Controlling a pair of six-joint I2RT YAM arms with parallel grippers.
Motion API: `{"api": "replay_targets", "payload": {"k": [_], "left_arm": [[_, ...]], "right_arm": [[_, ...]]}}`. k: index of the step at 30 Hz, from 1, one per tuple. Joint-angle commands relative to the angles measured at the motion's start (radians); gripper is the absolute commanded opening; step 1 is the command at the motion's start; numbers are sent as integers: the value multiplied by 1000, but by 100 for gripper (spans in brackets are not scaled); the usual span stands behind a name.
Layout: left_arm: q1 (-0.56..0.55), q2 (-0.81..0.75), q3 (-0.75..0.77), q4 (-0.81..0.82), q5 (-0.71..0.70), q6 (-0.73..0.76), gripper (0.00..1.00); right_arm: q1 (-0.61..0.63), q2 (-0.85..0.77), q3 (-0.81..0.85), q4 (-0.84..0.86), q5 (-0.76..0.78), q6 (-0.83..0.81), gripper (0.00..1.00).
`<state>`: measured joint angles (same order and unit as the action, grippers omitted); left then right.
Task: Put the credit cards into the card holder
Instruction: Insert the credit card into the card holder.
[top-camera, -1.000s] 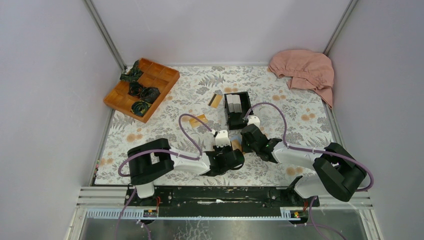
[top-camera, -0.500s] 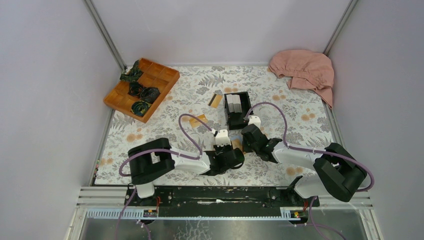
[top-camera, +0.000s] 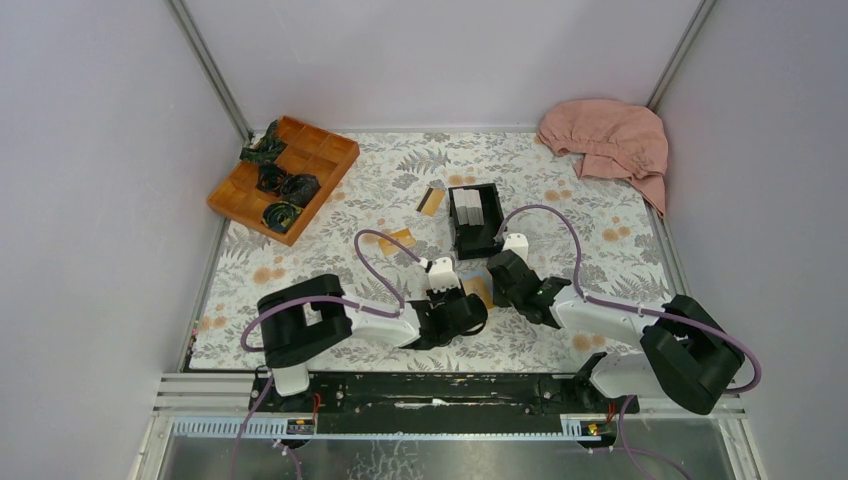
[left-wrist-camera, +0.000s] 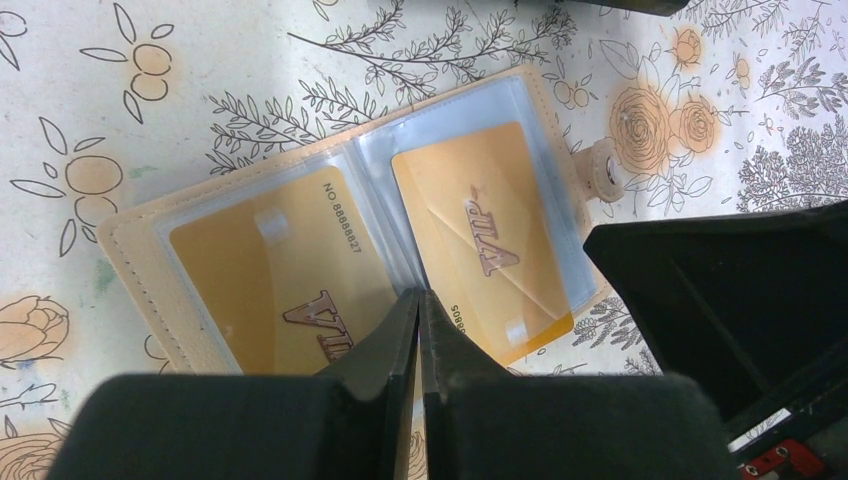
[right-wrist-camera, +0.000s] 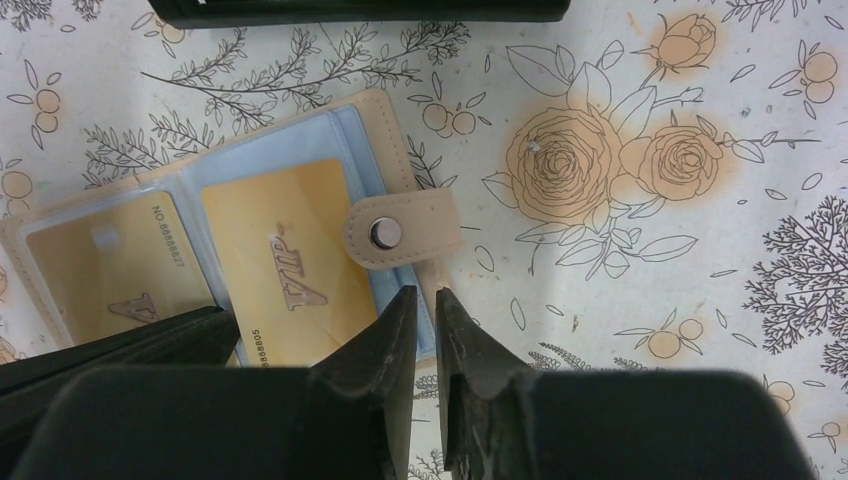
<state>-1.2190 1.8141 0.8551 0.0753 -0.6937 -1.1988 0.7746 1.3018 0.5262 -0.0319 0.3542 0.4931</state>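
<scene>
Presently the tan-beige leather bifold card holder (left-wrist-camera: 128, 246) lies opened flat on the floral-printed table cover (top-camera: 560, 210), near the front edge and between the two arms. Each of its clear inner sleeves holds one orange-gold rectangular credit card marked "VIP": one in the left panel (left-wrist-camera: 255, 270) and one in the right panel (left-wrist-camera: 480, 225). The small snap tab (right-wrist-camera: 400, 232) projects from the right edge of the holder. The left gripper (left-wrist-camera: 418, 300) is positioned over the centre fold at the near edge, its jaws closed together; no object can be seen between them. The right gripper (right-wrist-camera: 425, 295) sits just beside the snap tab, its jaws parted by a narrow gap and gripping nothing. Two further orange-gold cards lie loose on the cover: one showing a black band (top-camera: 432, 201) just beside the black open-topped plastic box (top-camera: 455, 222), the other (top-camera: 397, 240) nearer the left arm.
</scene>
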Motion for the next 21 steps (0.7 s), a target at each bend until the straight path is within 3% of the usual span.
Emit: {"api": "replay_targets", "payload": {"k": [1,10,18,21], "left_arm": [[12,25,-15,16,-2,-10,8],[14,27,-7,10,5,-6,7],[15,34,-12,10,9,-13,6],[15,41,-13,11,15,-19,5]], "right_arm": [[11,-3,28,-12,12,-9,19],[18,-21,1,-17,-5,-1,13],[87,-125,-14,-108,8,27,0],[122,-116,-30,-109,1,55,0]]}}
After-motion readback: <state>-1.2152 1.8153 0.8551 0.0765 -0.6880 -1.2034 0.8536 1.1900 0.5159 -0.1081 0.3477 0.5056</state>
